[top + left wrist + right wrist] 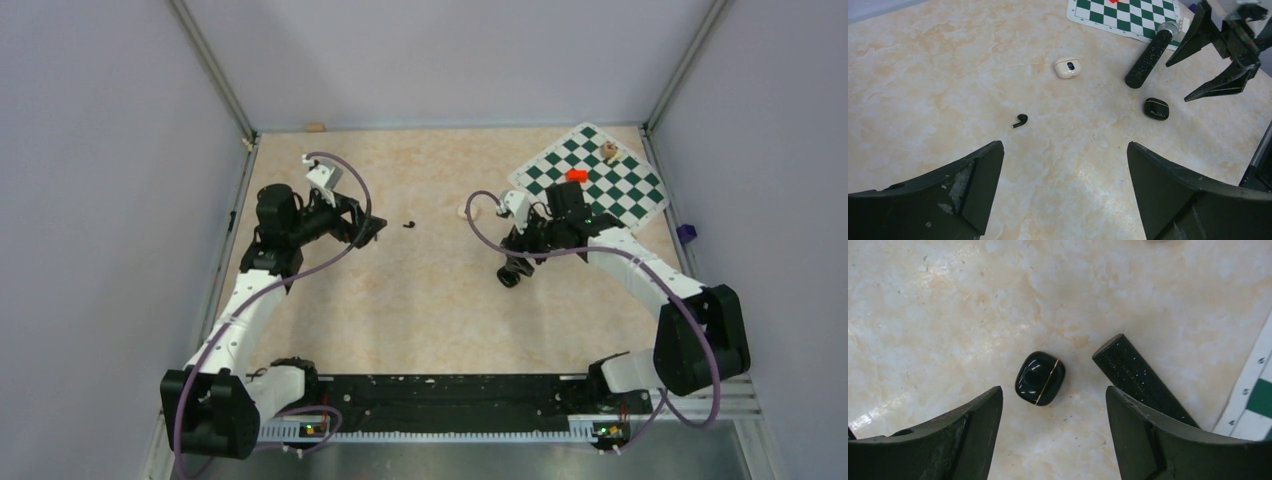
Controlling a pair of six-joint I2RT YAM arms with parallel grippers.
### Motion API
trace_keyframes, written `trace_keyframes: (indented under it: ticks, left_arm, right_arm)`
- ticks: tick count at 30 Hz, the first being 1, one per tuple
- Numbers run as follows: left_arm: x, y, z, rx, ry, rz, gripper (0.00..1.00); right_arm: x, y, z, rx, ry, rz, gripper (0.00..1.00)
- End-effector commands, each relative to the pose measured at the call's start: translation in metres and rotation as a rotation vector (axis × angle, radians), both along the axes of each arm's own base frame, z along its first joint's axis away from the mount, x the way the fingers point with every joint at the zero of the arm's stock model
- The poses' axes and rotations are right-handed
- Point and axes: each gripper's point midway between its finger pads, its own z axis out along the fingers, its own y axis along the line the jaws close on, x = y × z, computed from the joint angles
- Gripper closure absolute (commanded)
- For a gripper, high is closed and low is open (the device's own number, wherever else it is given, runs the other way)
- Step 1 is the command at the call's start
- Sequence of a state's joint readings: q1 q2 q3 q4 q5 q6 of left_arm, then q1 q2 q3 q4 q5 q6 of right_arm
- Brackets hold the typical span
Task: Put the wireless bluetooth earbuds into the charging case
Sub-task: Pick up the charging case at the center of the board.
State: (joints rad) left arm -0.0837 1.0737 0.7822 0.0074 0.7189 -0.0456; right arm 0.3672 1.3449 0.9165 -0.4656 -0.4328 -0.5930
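Task barely begun: no bud sits in the case. The case lies on the table with its lid down and its gold seam line shut as far as shows, so it is yet to be opened. One earbud lies loose on the bare table, well apart from the case; the second bud I cannot find in any view. The right gripper hangs over the case with fingers spread, one to each side, neither touching it; nothing is held. The left gripper stands with fingers spread wide and empty, the bud near its 3 o'clock in the overhead view. Left to do, in my judgement: find the missing bud, open the case, pick up each bud and seat both. The views differ as follows. The right wrist view alone shows the shut seam and the cylinder lying near the case at its 2 o'clock, running down behind the right finger; it shows no bud. The left wrist view shows bud and case together, the bud at the case's 9 o'clock, a cream lump at the bud's 1 o'clock, and the cylinder reaching to the chessboard. The overhead view shows both arms and the bud, and the case just below the right gripper's fingers.
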Motion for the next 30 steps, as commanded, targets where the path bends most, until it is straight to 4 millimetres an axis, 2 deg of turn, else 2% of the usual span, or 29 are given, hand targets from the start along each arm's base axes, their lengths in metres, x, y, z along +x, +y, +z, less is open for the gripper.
trace_keyframes:
  ticks: [1,3,7,9,14,22,30]
  left_arm:
    - [0.000,-0.004,0.010,-0.014,-0.050,-0.032,0.01]
    - [-0.002,-0.004,0.009,-0.010,-0.055,-0.035,0.01]
    - [-0.005,-0.003,0.011,-0.003,-0.075,-0.029,0.01]
    - [-0.004,-0.003,0.010,-0.003,-0.071,-0.030,0.01]
    - [-0.003,-0.003,0.004,0.000,-0.059,-0.032,0.01]
    - [-0.001,-0.002,0.003,0.006,-0.060,-0.023,0.01]
    - [-0.001,-0.002,0.001,0.008,-0.054,-0.024,0.01]
  right_arm:
    - [-0.012,-0.002,-0.014,0.093,0.187,0.002,0.26]
    - [-0.008,-0.006,-0.027,0.077,0.235,-0.033,0.30]
    - [-0.013,-0.014,-0.058,0.031,0.337,-0.073,0.34]
    - [-0.015,-0.016,-0.067,0.016,0.366,-0.085,0.34]
    - [-0.006,-0.013,-0.071,0.034,0.364,-0.122,0.35]
    - [-0.005,-0.011,-0.085,0.025,0.397,-0.144,0.35]
    - [-0.013,0.002,-0.095,-0.055,0.373,-0.118,0.38]
